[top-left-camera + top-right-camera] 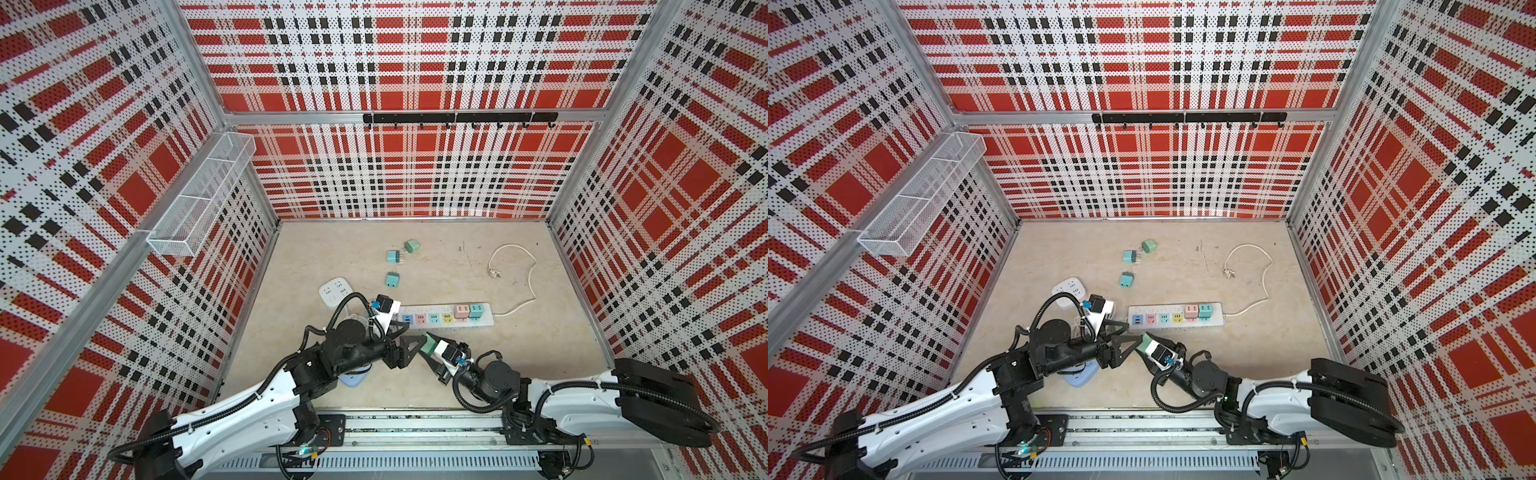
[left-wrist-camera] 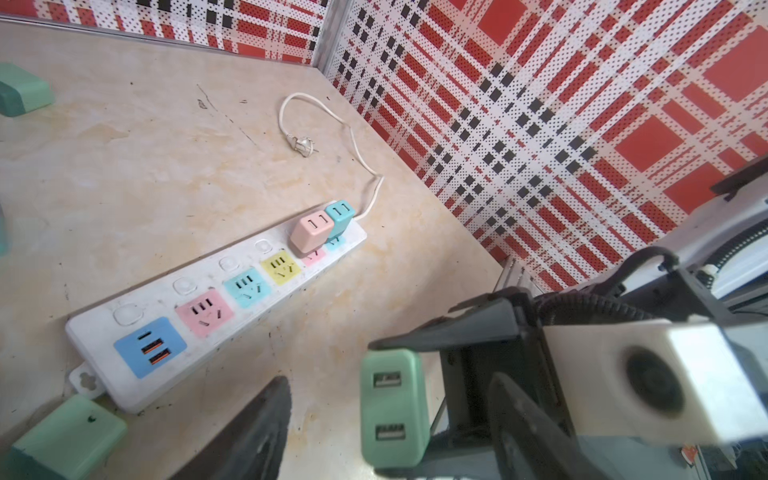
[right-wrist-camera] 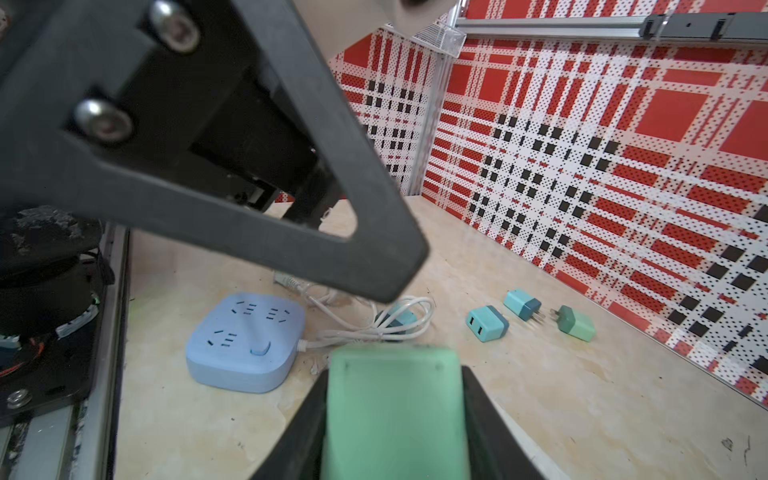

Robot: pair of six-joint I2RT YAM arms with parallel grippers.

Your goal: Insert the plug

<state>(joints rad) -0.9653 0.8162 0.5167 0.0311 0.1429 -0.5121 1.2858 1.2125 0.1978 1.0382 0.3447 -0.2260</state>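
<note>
A mint-green plug [image 1: 429, 344] [image 1: 1146, 343] [image 3: 395, 395] with two USB ports [image 2: 392, 409] is held just above the table by my right gripper [image 1: 424, 345] [image 1: 1144, 344] [image 3: 395, 419], which is shut on its sides. My left gripper [image 1: 415, 333] [image 1: 1133, 333] [image 2: 388, 386] is open, its fingers [image 2: 253, 432] standing wide on either side of that plug without pressing it. Just behind lies the white power strip [image 1: 419, 309] [image 1: 1154, 309] [image 2: 158, 299] with coloured sockets. Its pink, blue and yellow sockets are free.
A pink charger [image 1: 462, 311] and a teal charger [image 1: 477, 311] sit in the strip's right end. Three loose plugs [image 1: 393, 256] lie farther back, beside a white socket block [image 1: 336, 291]. A blue socket block [image 3: 245, 340] lies under the left arm. The strip's cable [image 1: 515, 266] loops at the back right.
</note>
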